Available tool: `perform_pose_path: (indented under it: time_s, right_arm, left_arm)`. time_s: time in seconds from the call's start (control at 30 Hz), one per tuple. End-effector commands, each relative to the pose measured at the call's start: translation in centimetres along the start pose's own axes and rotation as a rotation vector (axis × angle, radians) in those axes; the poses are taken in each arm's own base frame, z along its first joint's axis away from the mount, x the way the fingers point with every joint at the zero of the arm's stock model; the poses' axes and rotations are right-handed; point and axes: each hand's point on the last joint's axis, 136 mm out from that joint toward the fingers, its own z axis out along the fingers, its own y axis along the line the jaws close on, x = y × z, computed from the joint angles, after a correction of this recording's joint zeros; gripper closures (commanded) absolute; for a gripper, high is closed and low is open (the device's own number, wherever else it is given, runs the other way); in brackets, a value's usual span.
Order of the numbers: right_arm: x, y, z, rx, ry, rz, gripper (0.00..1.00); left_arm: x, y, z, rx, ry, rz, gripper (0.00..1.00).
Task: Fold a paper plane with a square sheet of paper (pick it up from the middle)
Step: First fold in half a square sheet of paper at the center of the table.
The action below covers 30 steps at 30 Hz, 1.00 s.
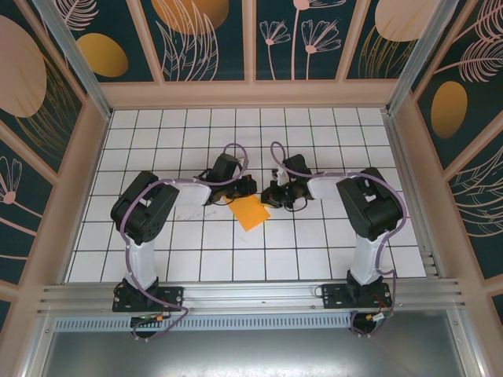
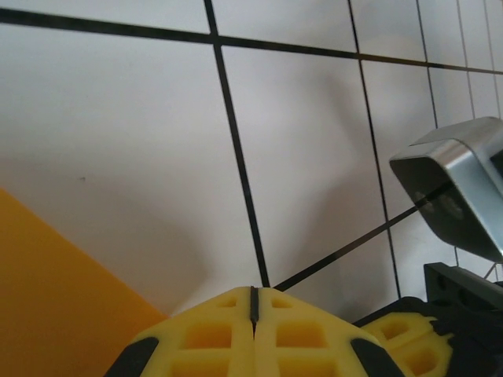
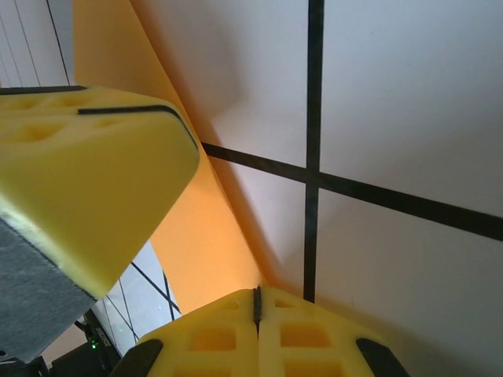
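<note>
The left end effector [image 2: 253,308] is closed tight, its yellow fingers [image 2: 204,338] meeting along a thin seam with nothing between them. Its tips sit low over the white bench [image 2: 126,118], just beside a black grid line [image 2: 236,157]. The right end effector [image 3: 257,305] is closed the same way, with no paper visible in its seam. The two point toward each other near the middle of the bench, tips close together. The square sheet of paper [image 1: 250,212], bright orange, lies turned cornerwise to the tiles, just on the near side of both tips. In the right wrist view its edge runs up to the right tips, and I cannot tell whether it touches them. In the left wrist view it lies just left of the left tips
</note>
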Motion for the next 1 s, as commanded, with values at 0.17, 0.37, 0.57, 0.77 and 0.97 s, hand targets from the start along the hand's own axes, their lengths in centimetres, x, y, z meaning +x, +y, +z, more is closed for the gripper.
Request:
perform_pose_path:
  time_s: [0.17, 0.37, 0.57, 0.77, 0.97]
  right_arm:
    - [0.5, -1.4, 0.9, 0.061, 0.039, -0.001, 1.0]
    - [-0.4, 0.5, 0.0, 0.024, 0.009, -0.049, 1.0]
    - [-1.0, 2.6, -0.3, -0.028, 0.003, -0.088, 1.0]
    - [-0.6, 1.4, 0.9, 0.004, 0.026, -0.06, 1.0]
    - [0.2, -0.8, 1.5, 0.077, 0.053, -0.038, 1.0]
  left_arm:
    - [0.6, 1.4, 0.6, -0.047, 0.019, -0.002, 1.0]
    - [1.1, 2.6, 0.5, -0.082, 0.007, -0.032, 1.0]
    - [1.2, 2.8, 0.5, -0.087, 0.002, -0.039, 1.0]
    - [2.1, 3.7, 0.5, -0.105, 0.018, -0.047, 1.0]
    - [1.9, 3.7, 0.6, -0.106, 0.014, -0.04, 1.0]
